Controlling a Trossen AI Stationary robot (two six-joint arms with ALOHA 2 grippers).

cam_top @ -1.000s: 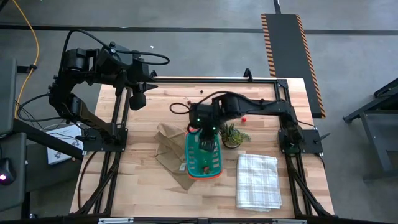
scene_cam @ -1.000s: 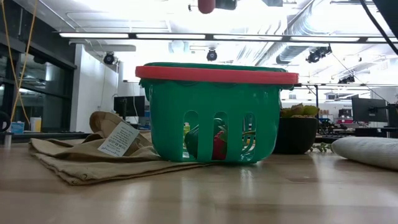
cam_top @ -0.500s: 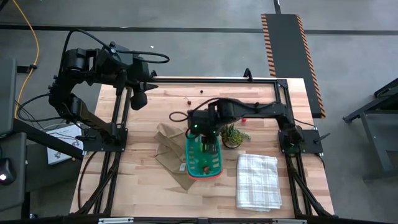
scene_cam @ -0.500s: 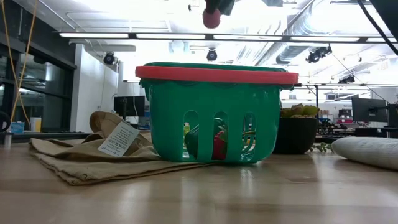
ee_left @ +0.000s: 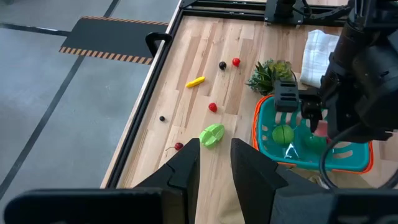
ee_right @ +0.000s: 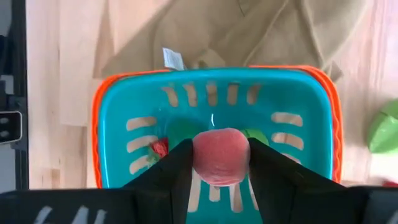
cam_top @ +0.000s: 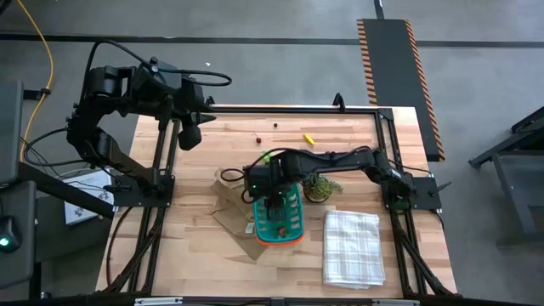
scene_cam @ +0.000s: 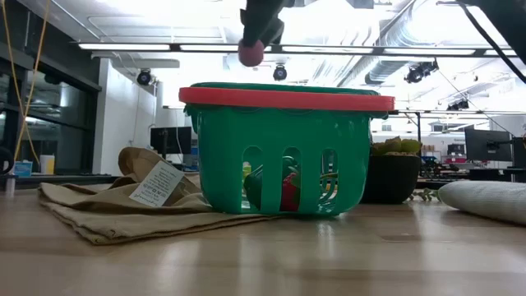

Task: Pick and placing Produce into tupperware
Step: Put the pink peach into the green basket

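Observation:
The teal tupperware (cam_top: 281, 226) with its orange rim (scene_cam: 288, 99) stands on the table's middle, with a green round piece (ee_left: 283, 134) and red pieces inside. Above it my right gripper (ee_right: 221, 163) points down, shut on a pink round piece of produce (scene_cam: 251, 54). More produce lies on the far part of the table: a yellow piece (ee_left: 195, 81), a green piece (ee_left: 212, 134), red balls (ee_left: 212, 107) and dark berries (ee_left: 222, 65). My left gripper (ee_left: 214, 168) waits raised at the far left (cam_top: 189, 136), a narrow gap between its fingers, nothing in it. My right gripper pinches the pink round piece by its two opposite sides (ee_right: 199, 155) between its two fingers (ee_right: 169, 177). The fingers come from above, pointing down. The piece hangs clear, a little above the rim, over the inside of the tupperware.
A brown cloth lies flat under and left of the tupperware. A spiky green potted plant (cam_top: 320, 185) stands right beside it. A white checked cloth (cam_top: 351, 246) lies near the right front. A dark frame (cam_top: 374, 109) borders the table.
My right gripper has come down with the pink piece and shifted toward the table's near edge and a little left, rolling its wrist. The piece now hangs just above the tupperware's rim. The grip has stayed the same.

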